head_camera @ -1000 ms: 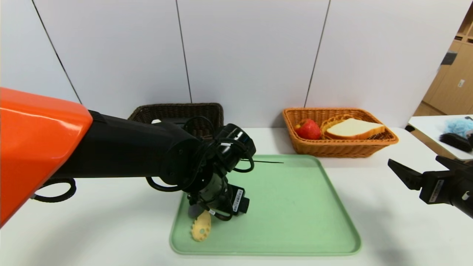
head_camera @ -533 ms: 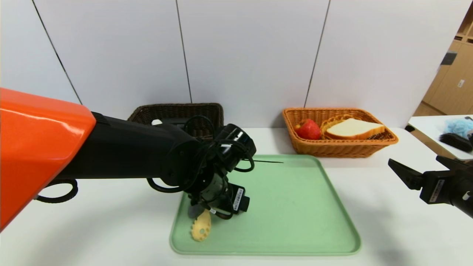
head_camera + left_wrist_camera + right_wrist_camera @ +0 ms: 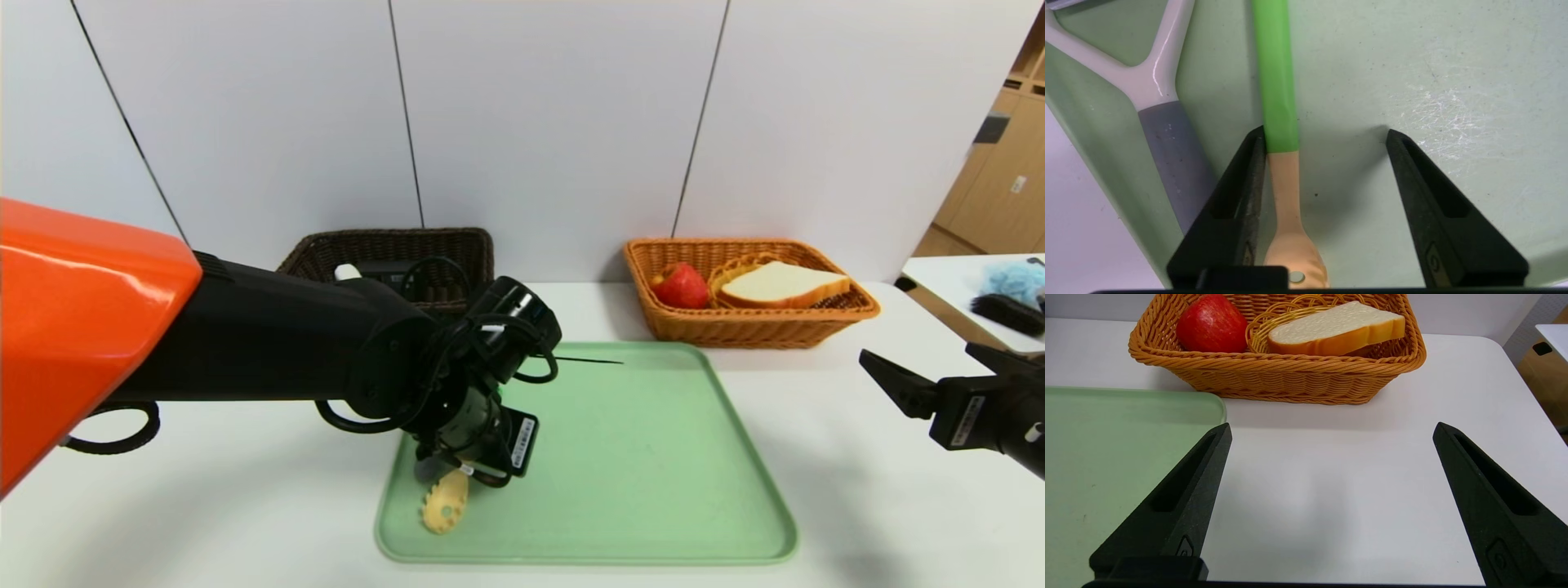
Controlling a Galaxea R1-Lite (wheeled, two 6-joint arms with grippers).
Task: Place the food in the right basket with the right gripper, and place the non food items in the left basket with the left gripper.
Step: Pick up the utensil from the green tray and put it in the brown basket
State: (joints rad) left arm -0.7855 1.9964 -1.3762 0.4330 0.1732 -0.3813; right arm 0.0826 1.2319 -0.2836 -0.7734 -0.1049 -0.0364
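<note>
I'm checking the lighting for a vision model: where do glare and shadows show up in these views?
Head view: a bright sheen on the orange arm cover. Left wrist view: a highlight streak on the white peeler and a soft shadow on the green tray between the left end effector fingers.

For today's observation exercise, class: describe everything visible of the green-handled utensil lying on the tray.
The green-handled utensil lies flat on the pale green tray, near its left front corner. It has a bright green handle joined to a tan, plastic-looking neck and a toothed, holed tan head. One finger of the left pincer touches its neck; the other stands apart. A white-and-grey peeler lies beside it.
</note>
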